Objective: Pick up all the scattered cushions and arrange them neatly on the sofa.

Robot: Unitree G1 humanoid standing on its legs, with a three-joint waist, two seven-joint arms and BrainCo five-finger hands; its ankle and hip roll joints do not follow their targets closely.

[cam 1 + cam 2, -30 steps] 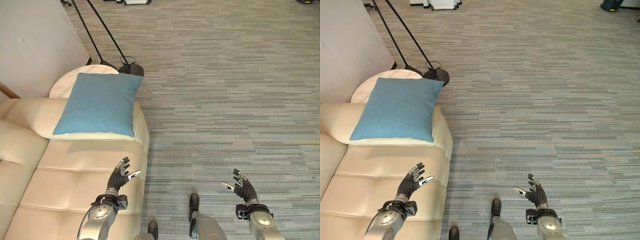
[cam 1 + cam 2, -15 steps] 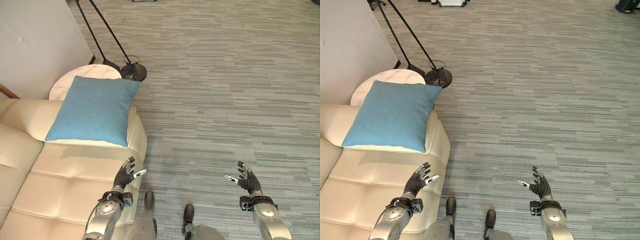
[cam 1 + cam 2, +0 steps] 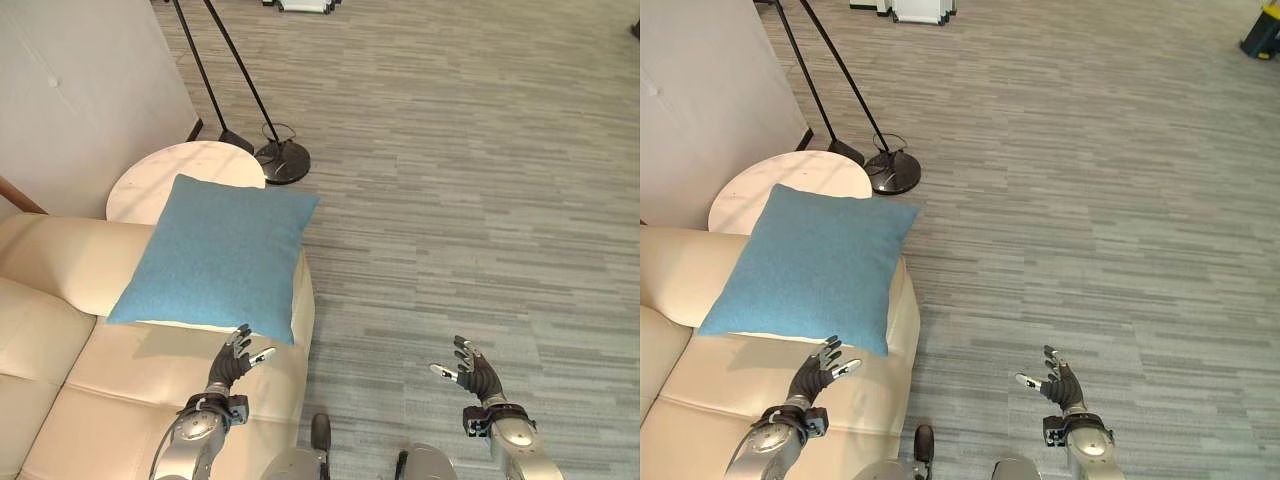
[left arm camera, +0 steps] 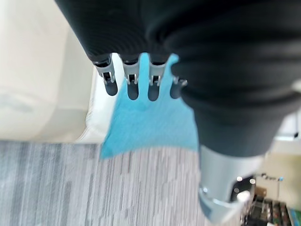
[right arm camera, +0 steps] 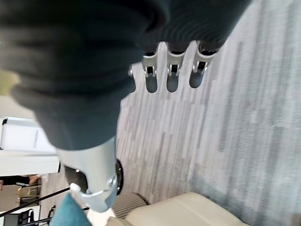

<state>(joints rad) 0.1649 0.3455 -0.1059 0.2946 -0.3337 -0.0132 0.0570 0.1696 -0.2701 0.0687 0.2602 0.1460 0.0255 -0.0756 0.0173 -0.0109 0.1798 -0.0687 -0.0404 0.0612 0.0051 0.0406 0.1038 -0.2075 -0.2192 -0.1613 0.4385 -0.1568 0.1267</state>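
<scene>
blue cushion laid flat on cream sofa armrest, corner overhanging round side table | left hand held over seat just below cushion, fingers spread, empty | right hand held over carpet, fingers spread, empty

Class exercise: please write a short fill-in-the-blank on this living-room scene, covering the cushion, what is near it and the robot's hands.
1. The cushion lying on the sofa is ____ in colour.
2. The small table beside the sofa's arm has a ____ top.
3. Both the left hand and the right hand hold ____.
4. The right hand hangs above the ____.

Missing words: blue; round; nothing; floor
</scene>
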